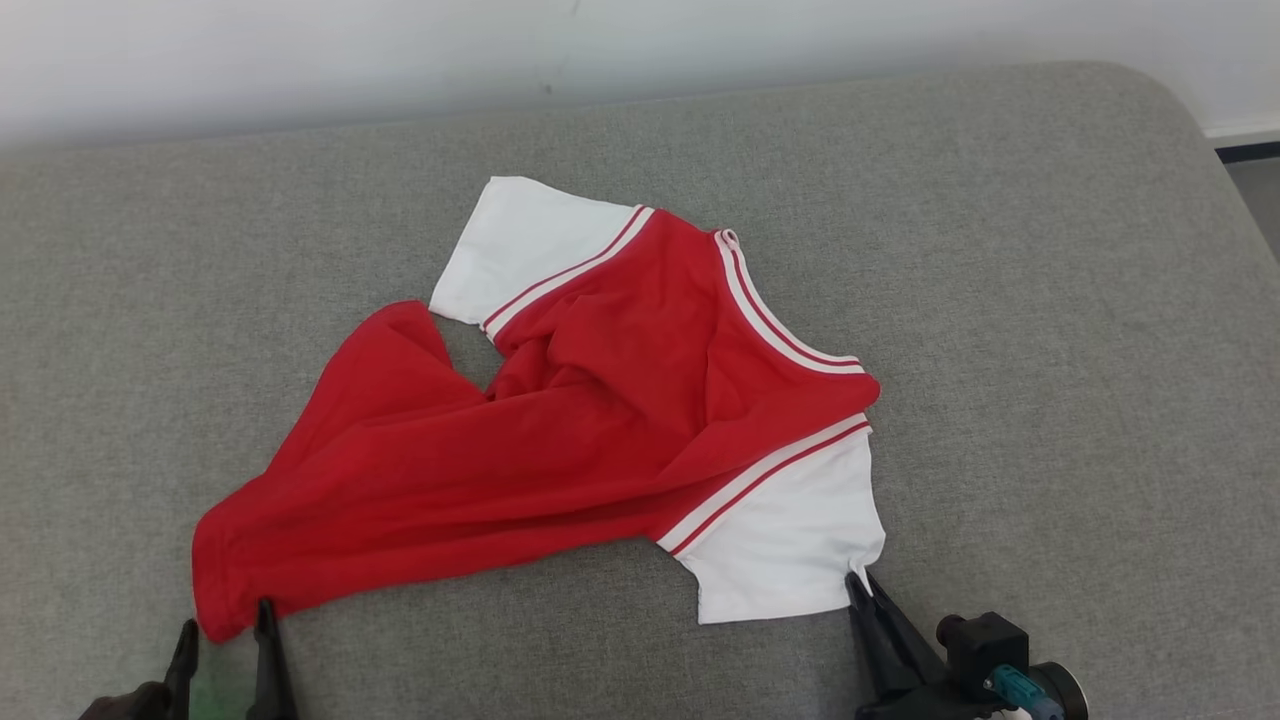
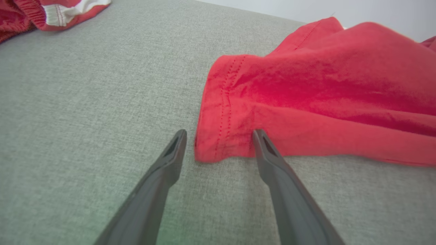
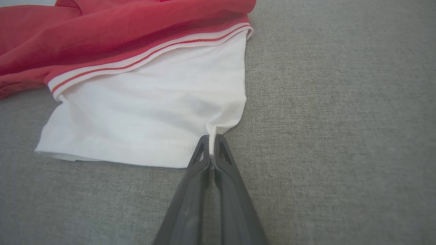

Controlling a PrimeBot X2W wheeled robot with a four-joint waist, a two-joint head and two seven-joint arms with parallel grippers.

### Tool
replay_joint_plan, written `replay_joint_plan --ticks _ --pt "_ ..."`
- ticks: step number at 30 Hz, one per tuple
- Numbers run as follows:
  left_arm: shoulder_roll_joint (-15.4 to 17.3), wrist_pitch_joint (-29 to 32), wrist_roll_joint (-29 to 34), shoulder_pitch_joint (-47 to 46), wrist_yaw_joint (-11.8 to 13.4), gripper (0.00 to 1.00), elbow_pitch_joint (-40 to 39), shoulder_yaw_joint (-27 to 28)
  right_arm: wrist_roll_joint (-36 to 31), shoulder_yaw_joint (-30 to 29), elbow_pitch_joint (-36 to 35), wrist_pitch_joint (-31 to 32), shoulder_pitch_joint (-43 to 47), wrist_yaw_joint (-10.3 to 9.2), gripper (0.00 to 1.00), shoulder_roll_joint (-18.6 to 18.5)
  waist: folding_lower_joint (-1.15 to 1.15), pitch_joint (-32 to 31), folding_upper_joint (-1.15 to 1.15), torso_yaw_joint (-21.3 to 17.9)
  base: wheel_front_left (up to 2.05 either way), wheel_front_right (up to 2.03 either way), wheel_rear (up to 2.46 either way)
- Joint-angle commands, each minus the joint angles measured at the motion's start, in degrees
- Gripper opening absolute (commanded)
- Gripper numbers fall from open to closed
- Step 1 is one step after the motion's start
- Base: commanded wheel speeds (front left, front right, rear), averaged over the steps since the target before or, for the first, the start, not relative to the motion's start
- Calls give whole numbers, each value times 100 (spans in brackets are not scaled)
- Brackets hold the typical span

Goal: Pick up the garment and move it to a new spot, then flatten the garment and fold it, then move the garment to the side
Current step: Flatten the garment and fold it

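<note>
At about 7 o'clock in the head view, the left claw (image 1: 224, 622) rests low on the grey fabric-covered worktop (image 1: 1000, 250) with its two dark fingers spread wide and gripping nothing. The left wrist view shows this claw (image 2: 219, 133) with the red hem corner (image 2: 218, 143) of the garment lying between its tips: the right finger (image 2: 269, 160) touches the cloth edge, and the left finger (image 2: 170, 160) stands just beside it on bare worktop. At 11 o'clock in that same view lies a bunched piece of red cloth with a white band (image 2: 51, 13); what it belongs to cannot be told. The garment (image 1: 600, 420), a red shirt with white sleeves and red-and-white striped trim, lies rumpled in the middle of the worktop. Its body runs down toward 8 o'clock, one white sleeve (image 1: 520, 250) points to 11 o'clock, and the other white sleeve (image 1: 790, 540) points to 5 o'clock. The collar trim (image 1: 770, 320) sits at about 1 o'clock. At 5 o'clock in the head view, the right claw (image 1: 860, 582) is closed, and the right wrist view shows its tips (image 3: 211, 137) pinching a puckered corner of the near sleeve (image 3: 153, 102) at the cuff edge.
</note>
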Motion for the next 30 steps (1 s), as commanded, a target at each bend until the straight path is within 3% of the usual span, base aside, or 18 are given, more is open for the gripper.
replay_joint_plan --ticks 1,2,3,5,15,23,30 --pt "-16 -19 -93 -4 9 100 64 -5 8 7 40 46 -45 -15 0 -4 0 14 0 -20 0 0 0" --pt "-14 -19 -124 -20 9 100 108 -33 9 2 27 46 -57 -15 0 -4 0 20 0 -29 0 0 0" --pt "-18 -18 -168 -35 9 63 185 -34 6 -3 18 45 -65 -15 0 -4 0 24 0 -36 0 0 0" --pt "4 -15 -221 -68 8 0 304 -95 -3 -1 3 45 -68 -15 0 -5 0 22 0 -59 0 0 0" --pt "153 -16 -317 -24 10 0 214 -292 -1 -63 -181 25 -4 -14 0 -4 0 -140 0 -105 0 0 0" --pt "322 -18 -386 196 10 0 -636 -465 267 -245 -1111 25 37 -14 0 -3 0 -701 0 -75 0 0 0" --pt "774 -18 -259 -162 10 0 -1139 -674 285 -375 -1900 24 -431 -14 0 -2 0 -1205 0 -59 0 0 0"
